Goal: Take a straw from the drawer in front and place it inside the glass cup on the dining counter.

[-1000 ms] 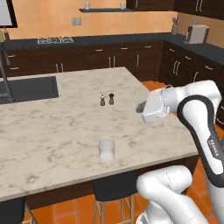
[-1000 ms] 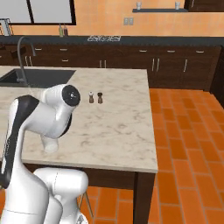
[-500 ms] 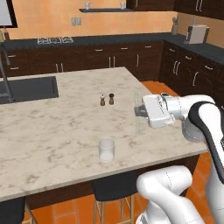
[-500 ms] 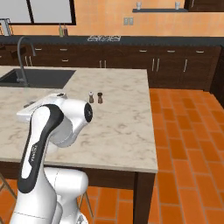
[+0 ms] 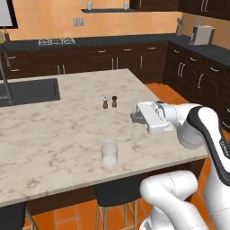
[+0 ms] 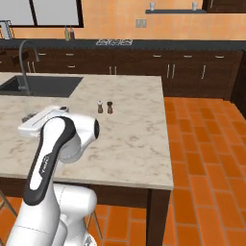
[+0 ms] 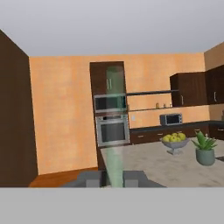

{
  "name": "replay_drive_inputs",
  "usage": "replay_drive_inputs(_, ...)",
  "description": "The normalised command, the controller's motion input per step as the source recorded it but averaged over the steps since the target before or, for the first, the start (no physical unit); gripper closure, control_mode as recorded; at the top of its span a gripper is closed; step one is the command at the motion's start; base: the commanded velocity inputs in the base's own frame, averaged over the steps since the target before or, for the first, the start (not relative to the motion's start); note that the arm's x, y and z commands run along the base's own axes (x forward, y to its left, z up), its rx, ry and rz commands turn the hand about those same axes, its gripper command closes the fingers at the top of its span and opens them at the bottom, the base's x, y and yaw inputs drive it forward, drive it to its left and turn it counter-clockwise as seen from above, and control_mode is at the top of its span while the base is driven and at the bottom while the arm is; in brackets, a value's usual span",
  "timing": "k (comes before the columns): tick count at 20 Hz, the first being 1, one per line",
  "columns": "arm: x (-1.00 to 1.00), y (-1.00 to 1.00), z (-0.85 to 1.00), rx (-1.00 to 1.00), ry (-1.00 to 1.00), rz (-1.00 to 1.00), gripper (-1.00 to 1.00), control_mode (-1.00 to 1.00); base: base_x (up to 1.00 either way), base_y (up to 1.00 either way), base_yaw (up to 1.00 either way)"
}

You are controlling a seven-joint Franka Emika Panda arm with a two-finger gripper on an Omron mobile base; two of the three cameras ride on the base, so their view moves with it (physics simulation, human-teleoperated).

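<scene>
Your arm folds up from the base, elbow high on the right, forearm reaching out level to the left over the surface. Wrist is horizontal, so the hand (image 5: 134, 117) points sideways, not down. Fingers (image 7: 131, 176) are closed and pinch the straw (image 5: 133, 119), which stands upright through them, sticking out above and below.

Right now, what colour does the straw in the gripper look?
Pale translucent green; the straw shows best in the hand view.

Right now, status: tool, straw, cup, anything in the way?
Tool shut on the straw, held upright over the dining counter. Glass cup stands empty, nearer the counter's front edge. Two shakers sit farther back, off the path.
</scene>
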Motion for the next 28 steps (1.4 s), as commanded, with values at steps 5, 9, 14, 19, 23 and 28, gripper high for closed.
replay_drive_inputs(5, 0.05, 0.05, -0.29, 0.0, 0.11, 0.01, 1.0, -1.0, 0.0, 0.0, 0.0)
replay_drive_inputs(9, 0.13, 0.14, -0.37, 0.0, 0.16, 0.01, 1.0, -1.0, 0.0, 0.0, 0.0)
replay_drive_inputs(14, 0.26, 0.09, -0.29, 0.0, 0.13, 0.0, 1.0, -1.0, 0.0, 0.0, 0.0)
replay_drive_inputs(19, 0.45, 0.0, -0.19, 0.0, 0.02, 0.0, 1.0, -1.0, 0.0, 0.0, 0.0)
replay_drive_inputs(23, 0.44, 0.02, -0.19, 0.0, 0.0, 0.02, 1.0, -1.0, 0.0, 0.0, 0.0)
replay_drive_inputs(28, 0.13, 0.02, -0.25, -0.01, -0.06, 0.1, 1.0, -1.0, 0.0, 0.0, 0.0)
